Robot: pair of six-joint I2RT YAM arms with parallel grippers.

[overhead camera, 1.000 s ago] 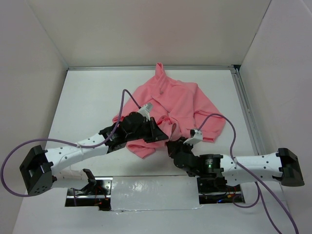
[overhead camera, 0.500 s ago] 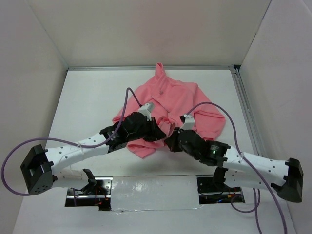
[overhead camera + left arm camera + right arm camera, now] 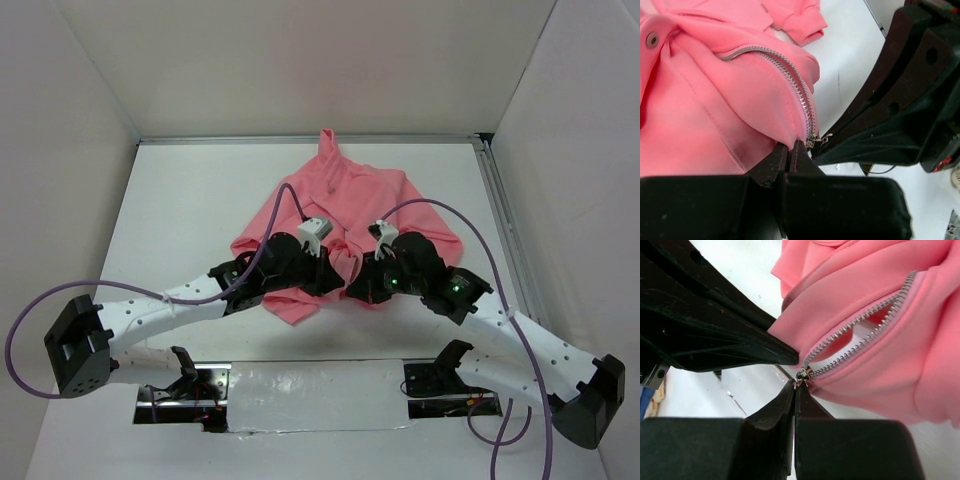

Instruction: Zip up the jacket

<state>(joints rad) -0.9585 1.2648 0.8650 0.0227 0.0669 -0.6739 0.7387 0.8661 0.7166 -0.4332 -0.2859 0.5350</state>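
The salmon-pink jacket [image 3: 360, 205] lies crumpled on the white table, hood toward the far wall. My left gripper [image 3: 336, 268] is shut on the jacket's bottom hem beside the zipper end [image 3: 810, 140]; its fingers [image 3: 775, 160] pinch the pink fabric. My right gripper [image 3: 358, 283] faces it from the right and is shut on the metal zipper pull [image 3: 801, 376] at the bottom of the silver zipper [image 3: 860, 330]. The zipper teeth stand apart above the slider. The two grippers nearly touch.
White walls enclose the table [image 3: 190, 200] on three sides. A metal rail [image 3: 505, 230] runs along the right edge. Purple cables [image 3: 440, 215] loop over both arms. A sleeve cuff [image 3: 802, 22] lies beyond the zipper.
My right arm has turned its gripper at the jacket's hem, still closed on the zipper pull. The left gripper shifted slightly right with the hem.
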